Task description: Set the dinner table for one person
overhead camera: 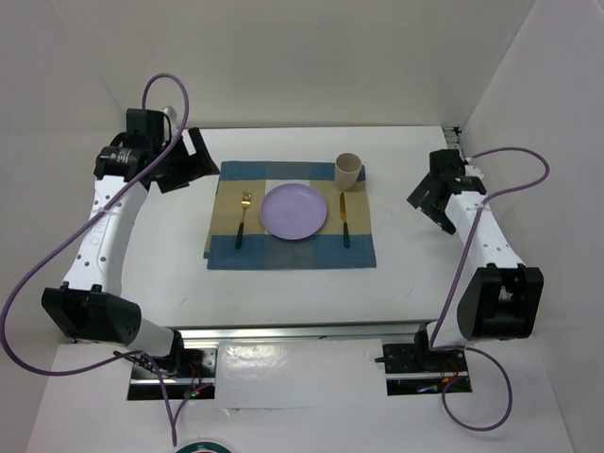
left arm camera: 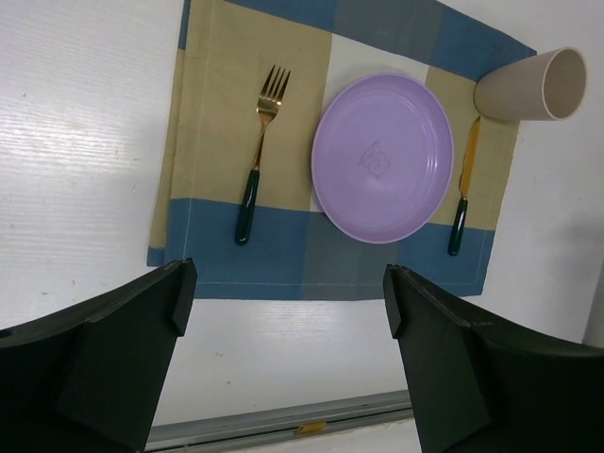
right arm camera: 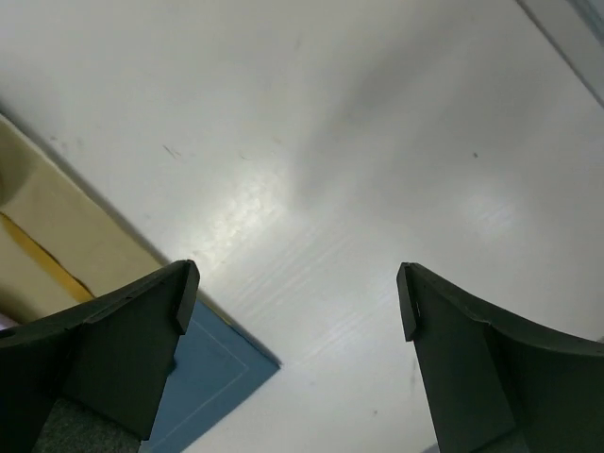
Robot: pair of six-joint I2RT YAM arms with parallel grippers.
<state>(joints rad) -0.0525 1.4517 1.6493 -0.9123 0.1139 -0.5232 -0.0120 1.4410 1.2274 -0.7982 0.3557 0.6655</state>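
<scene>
Dinner table (overhead camera: 406, 283) plain white (railed edge); left fingers (left arm camera: 123, 368), right fingers (right arm camera: 104, 349) both spread

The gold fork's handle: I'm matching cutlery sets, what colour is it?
The handle of the gold metal fork is dark green; clearest in the left wrist view.

One placemat (overhead camera: 283, 253), one plate (overhead camera: 293, 209), one fork (overhead camera: 243, 219), one knife (overhead camera: 343, 219), one cup (overhead camera: 348, 171)

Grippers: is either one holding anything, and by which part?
Nothing is held. The left gripper and right gripper are both open and empty. The fork, knife, plate and cup lie on the placemat.
</scene>
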